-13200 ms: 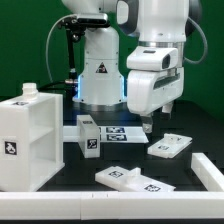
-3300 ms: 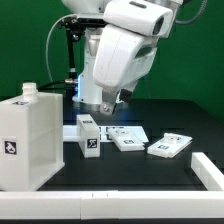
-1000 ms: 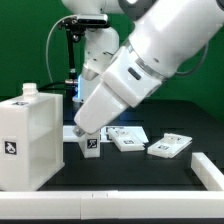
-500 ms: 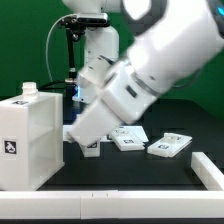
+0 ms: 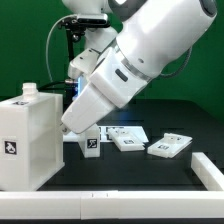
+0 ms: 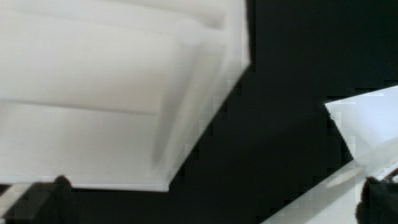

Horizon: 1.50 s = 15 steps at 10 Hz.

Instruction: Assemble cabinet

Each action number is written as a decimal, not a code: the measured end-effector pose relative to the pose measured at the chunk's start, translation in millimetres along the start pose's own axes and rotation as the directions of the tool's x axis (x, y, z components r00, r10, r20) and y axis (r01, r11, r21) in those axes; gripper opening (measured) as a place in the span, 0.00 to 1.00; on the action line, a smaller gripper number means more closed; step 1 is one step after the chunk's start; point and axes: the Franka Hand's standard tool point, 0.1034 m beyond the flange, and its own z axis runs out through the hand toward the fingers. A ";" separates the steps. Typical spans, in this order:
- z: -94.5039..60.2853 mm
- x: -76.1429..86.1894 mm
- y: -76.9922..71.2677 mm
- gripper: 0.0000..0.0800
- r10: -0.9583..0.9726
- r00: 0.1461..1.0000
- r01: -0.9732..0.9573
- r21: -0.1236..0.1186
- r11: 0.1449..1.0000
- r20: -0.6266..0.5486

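The cabinet body (image 5: 28, 138), a large white box with a black-and-white tag on its front and a small knob (image 5: 30, 92) on top, stands at the exterior view's left. My gripper (image 6: 214, 200) is open and empty, its two dark fingertips (image 6: 43, 198) far apart above the black table. In the exterior view its end (image 5: 69, 125) hangs low beside the box's right side. The wrist view shows the box (image 6: 107, 85) close by and the corner of a white panel (image 6: 365, 130). Two flat white tagged panels (image 5: 127, 140) (image 5: 168, 146) lie to the right.
A small white tagged block (image 5: 92, 143) stands just right of the gripper. The marker board (image 5: 128, 129) lies behind the panels. A white rail (image 5: 110, 206) runs along the front edge, with a white bar (image 5: 208, 170) at the right. My arm covers the middle of the scene.
The panel that lay at the front now lies beside the marker board. Over the last second my arm swung and the gripper shifted slightly left toward the cabinet body.
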 end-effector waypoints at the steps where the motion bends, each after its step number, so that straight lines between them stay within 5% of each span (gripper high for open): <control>1: 0.9 0.2 -0.5 1.00 -0.001 1.000 0.001 0.003 1.000 0.001; 2: 3.1 -1.4 -6.5 1.00 -0.010 1.000 0.009 0.073 0.997 0.004; 3: 3.2 -0.2 -3.7 1.00 -0.005 1.000 0.004 0.109 0.994 0.004; 13: 4.0 5.5 -2.8 1.00 0.232 0.972 -0.233 0.105 0.967 0.030; 15: -2.3 -4.7 12.5 1.00 0.093 0.996 -0.093 0.005 0.996 0.008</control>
